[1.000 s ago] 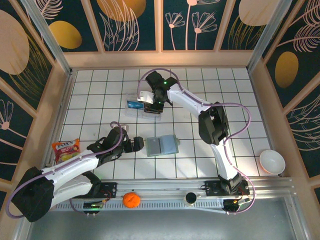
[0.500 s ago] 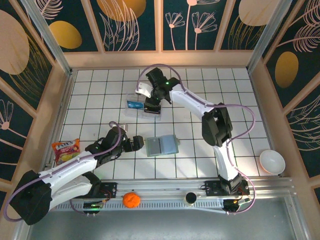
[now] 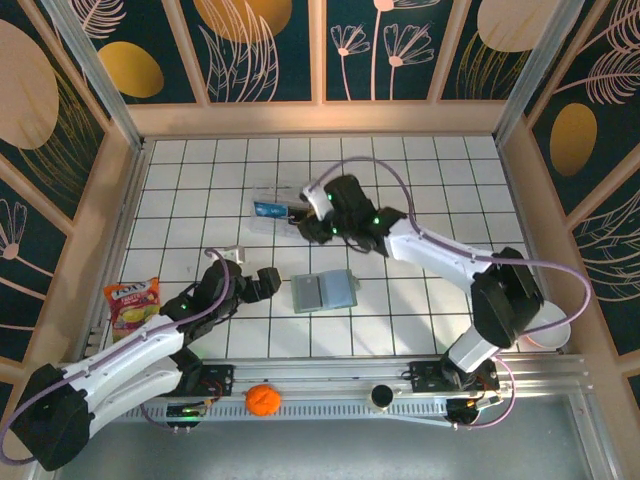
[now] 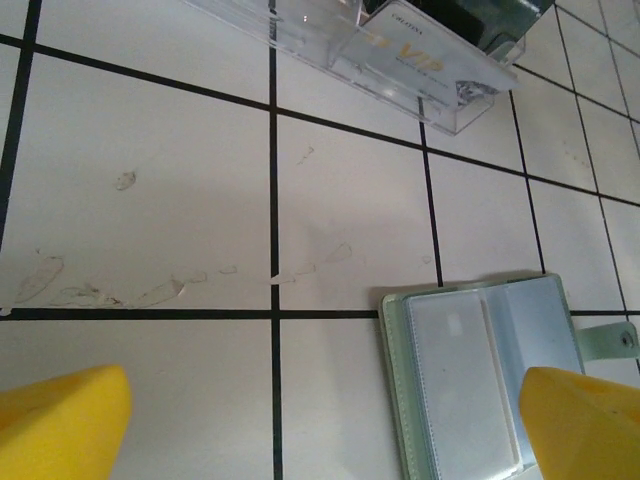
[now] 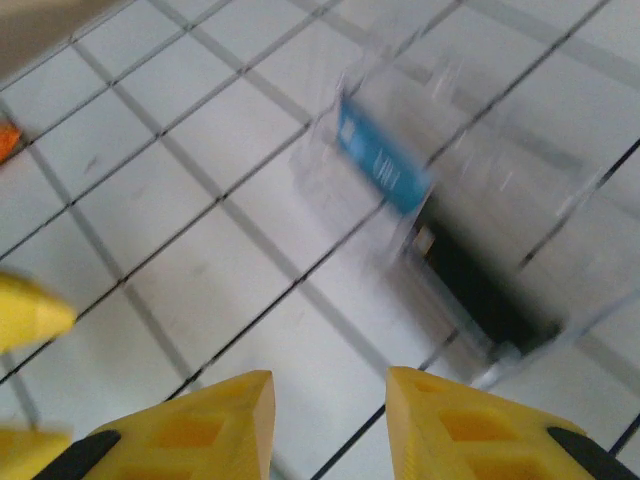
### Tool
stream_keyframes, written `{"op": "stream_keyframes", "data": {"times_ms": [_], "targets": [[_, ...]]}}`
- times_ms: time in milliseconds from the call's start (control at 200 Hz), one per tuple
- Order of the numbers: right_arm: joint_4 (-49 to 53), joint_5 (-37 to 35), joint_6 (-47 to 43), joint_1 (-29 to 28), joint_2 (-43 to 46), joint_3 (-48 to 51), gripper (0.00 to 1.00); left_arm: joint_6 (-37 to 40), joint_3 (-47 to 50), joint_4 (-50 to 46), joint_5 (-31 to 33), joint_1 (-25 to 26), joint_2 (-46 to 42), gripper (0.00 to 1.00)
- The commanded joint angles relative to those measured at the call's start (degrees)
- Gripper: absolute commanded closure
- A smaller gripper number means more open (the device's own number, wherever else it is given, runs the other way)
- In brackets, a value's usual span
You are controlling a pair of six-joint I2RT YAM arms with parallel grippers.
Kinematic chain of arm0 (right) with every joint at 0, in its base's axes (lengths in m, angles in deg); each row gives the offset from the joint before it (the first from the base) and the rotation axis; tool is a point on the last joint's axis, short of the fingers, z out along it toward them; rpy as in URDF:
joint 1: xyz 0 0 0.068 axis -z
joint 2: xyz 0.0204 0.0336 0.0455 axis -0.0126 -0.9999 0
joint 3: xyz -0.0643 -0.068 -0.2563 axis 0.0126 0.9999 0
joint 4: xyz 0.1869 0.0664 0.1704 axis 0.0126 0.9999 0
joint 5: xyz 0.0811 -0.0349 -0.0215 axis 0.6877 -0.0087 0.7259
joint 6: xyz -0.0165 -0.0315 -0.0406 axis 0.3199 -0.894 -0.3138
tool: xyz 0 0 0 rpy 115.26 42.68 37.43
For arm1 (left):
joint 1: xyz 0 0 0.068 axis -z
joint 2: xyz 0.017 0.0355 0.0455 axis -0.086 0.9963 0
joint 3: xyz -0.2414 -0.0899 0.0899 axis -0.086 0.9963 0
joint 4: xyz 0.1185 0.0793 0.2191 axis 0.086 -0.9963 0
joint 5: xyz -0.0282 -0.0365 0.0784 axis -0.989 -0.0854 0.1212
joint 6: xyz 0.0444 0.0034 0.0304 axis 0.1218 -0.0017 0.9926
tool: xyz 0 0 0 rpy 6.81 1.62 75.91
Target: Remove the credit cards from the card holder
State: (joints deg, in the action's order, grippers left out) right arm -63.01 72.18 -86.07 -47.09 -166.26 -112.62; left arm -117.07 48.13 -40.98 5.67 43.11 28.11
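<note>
The card holder lies open and flat on the tiled floor, its pale inner sleeves facing up. Behind it, a clear plastic box holds a blue card, a black card and a white card. My right gripper hovers just right of the box, above the floor; its yellow fingers stand apart with nothing between them. Left of the card holder is my left gripper, wide open, with its right fingertip near the holder's left edge.
A snack packet lies at the left edge, an orange and a black knob on the front rail. The right arm partly covers a white bowl. Wooden walls ring the floor.
My right gripper was shut over the clear box; it has opened and risen, its elbow swinging out right. The left gripper stayed wide open and barely shifted.
</note>
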Motion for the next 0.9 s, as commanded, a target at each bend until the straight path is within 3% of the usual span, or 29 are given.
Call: {"op": "stream_keyframes", "data": {"times_ms": [0,290,445,896], "targets": [[-2.50,2.46,9.63,-4.49,4.15,7.60,0.65,-1.53,1.65,1.49,1.16,-0.29,-2.13,0.01],[0.26,-9.41,13.02,-18.04,-0.42,13.60,0.67,-4.02,5.74,2.95,-0.28,-0.30,-5.14,0.01],[0.97,-15.11,12.17,-20.48,-3.47,11.74,0.67,-4.30,6.37,2.58,-1.17,-0.30,-5.63,0.02],[5.99,-21.12,11.40,-22.62,-11.25,8.58,0.67,-3.05,5.85,2.73,-2.33,-0.31,-4.31,0.05]]}}
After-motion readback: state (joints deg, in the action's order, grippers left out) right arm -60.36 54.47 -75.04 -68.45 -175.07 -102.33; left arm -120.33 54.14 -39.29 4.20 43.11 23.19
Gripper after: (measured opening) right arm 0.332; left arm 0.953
